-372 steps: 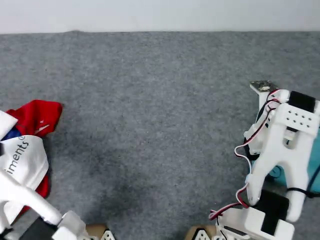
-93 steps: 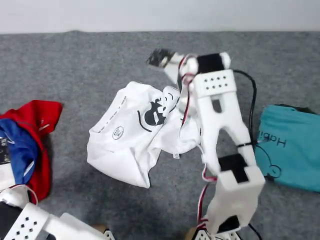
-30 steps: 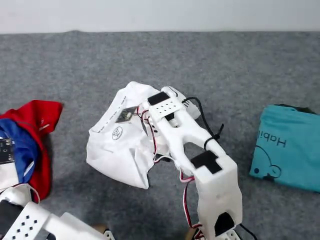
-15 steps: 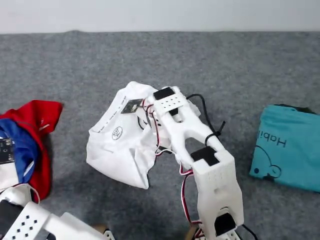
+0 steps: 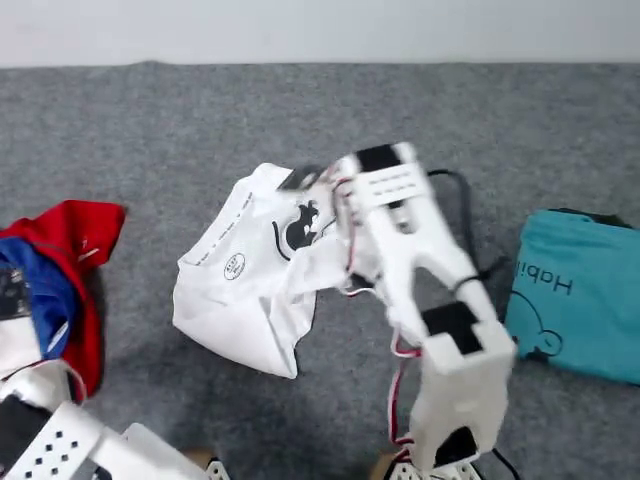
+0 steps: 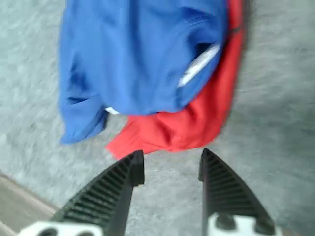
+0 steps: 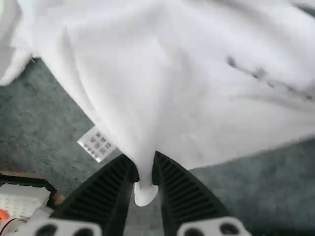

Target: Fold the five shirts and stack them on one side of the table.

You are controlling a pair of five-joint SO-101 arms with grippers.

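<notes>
On the bench a crumpled white shirt lies mid-way, partly hidden under the right arm. A folded teal shirt runs off the right edge. The red shirt and blue shirt, cut off at left, lie beneath the open left claw. The right claw pinches a white fold.

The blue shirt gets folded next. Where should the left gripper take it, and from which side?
Probably the loose corner of the blue shirt that lies on the table, away from the red shirt. Move the open left gripper over that corner, then come straight down; there a pinch likely catches blue cloth alone.
</notes>
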